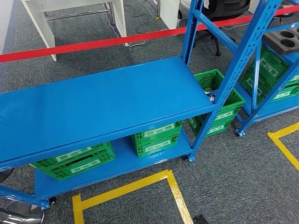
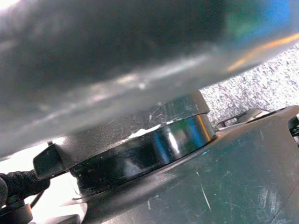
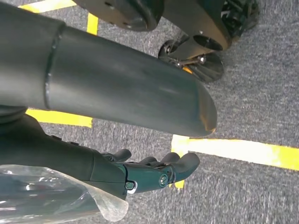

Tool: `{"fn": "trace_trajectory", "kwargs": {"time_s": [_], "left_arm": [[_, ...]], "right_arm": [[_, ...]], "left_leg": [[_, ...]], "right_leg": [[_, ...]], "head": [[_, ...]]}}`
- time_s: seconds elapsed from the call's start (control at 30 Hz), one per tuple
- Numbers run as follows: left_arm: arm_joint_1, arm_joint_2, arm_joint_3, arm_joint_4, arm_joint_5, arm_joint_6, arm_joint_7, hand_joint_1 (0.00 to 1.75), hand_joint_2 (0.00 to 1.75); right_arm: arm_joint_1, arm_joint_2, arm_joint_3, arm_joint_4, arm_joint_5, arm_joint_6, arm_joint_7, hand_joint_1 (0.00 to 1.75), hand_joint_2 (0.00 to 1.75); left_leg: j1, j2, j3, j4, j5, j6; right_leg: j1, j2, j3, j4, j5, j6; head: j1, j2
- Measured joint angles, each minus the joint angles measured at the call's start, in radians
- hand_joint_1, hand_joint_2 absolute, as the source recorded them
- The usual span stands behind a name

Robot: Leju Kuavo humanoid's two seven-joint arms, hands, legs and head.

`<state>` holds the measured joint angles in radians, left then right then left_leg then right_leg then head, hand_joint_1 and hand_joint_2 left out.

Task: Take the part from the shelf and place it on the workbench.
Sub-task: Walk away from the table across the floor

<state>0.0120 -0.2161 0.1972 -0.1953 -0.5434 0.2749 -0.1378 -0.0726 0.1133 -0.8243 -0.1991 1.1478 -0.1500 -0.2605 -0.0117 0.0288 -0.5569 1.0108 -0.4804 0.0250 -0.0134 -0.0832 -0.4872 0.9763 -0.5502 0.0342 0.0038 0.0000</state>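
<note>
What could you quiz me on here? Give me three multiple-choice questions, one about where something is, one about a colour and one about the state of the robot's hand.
1. Where do the two stacks of green crates in the near blue shelf stand?
A. on its top board
B. on its lower board
C. on the white table

2. What colour is the band stretched behind the shelf?
A. red
B. green
C. white

3. How is the right hand?
A. closed around a crate
B. pinching the band
C. fingers stretched out, holding nothing

Answers:
1. B, because the head view shows both stacks of crates under the top board, resting on the lower one.
2. A, because the head view shows a red band running across the grey carpet.
3. C, because the right wrist view shows the fingers extended above the carpet with nothing between them.
</note>
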Motion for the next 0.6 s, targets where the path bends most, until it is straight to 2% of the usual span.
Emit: {"fn": "trace_trajectory", "kwargs": {"time_s": [0.2,0.33,0.4,0.43,0.47,0.53,0.57,0.6], "left_arm": [[0.001,0.002,0.0,0.0,0.005,0.0,-0.003,0.0,0.0],[0.004,0.004,0.0,0.0,0.008,0.002,-0.003,0.0,0.0],[0.005,0.004,0.0,0.0,0.009,0.003,-0.004,0.0,0.0],[0.004,0.004,0.0,0.0,0.009,0.004,-0.004,0.0,0.0],[0.003,0.003,0.0,0.0,0.009,0.004,-0.004,0.0,0.0],[0.002,0.002,0.0,0.0,0.009,0.004,-0.004,0.0,0.0],[0.002,0.002,0.0,0.0,0.009,0.004,-0.004,0.0,0.0],[0.002,0.002,0.0,0.0,0.01,0.004,-0.004,0.0,0.0]], "right_arm": [[0.0,0.0,0.0,0.0,0.007,-0.018,-0.002,0.0,0.0],[-0.002,0.0,0.0,0.0,0.007,-0.025,-0.002,0.0,0.0],[-0.005,0.0,0.001,0.0,0.007,-0.028,-0.002,0.0,0.0],[-0.006,0.0,0.001,0.0,0.007,-0.028,-0.003,0.0,0.0],[-0.006,0.0,0.001,0.0,0.007,-0.029,-0.004,0.0,0.0],[-0.001,0.0,0.001,0.0,0.007,-0.03,-0.003,0.0,0.0],[0.002,0.0,0.001,0.0,0.007,-0.03,-0.003,0.0,0.0],[0.004,0.0,0.001,0.0,0.007,-0.03,-0.003,0.0,0.0]], "left_leg": [[-0.006,0.001,0.001,0.002,-0.005,0.006],[-0.01,-0.003,0.002,-0.003,-0.004,0.017],[-0.005,-0.01,0.011,-0.018,0.002,0.027],[-0.001,-0.015,0.016,-0.025,0.005,0.032],[0.0,-0.02,0.018,-0.027,0.005,0.035],[0.0,-0.034,0.019,-0.027,0.004,0.037],[0.0,-0.043,0.02,-0.027,0.003,0.037],[0.0,-0.051,0.023,-0.026,0.001,0.035]], "right_leg": [[-0.006,0.0,0.002,-0.001,0.001,0.005],[-0.011,-0.003,0.015,-0.005,0.002,0.015],[-0.012,0.023,0.007,0.016,-0.016,0.019],[-0.013,0.044,-0.014,0.058,-0.039,0.019],[-0.013,0.064,-0.048,0.121,-0.068,0.018],[-0.013,0.079,-0.128,0.261,-0.114,0.018],[-0.013,0.08,-0.153,0.296,-0.112,0.019],[-0.013,0.081,-0.159,0.289,-0.089,0.019]], "head": [[0.0,0.0],[-0.001,0.0],[0.002,0.0],[0.005,0.0],[0.008,0.0],[0.011,0.0],[0.011,0.0],[0.012,0.0]]}}
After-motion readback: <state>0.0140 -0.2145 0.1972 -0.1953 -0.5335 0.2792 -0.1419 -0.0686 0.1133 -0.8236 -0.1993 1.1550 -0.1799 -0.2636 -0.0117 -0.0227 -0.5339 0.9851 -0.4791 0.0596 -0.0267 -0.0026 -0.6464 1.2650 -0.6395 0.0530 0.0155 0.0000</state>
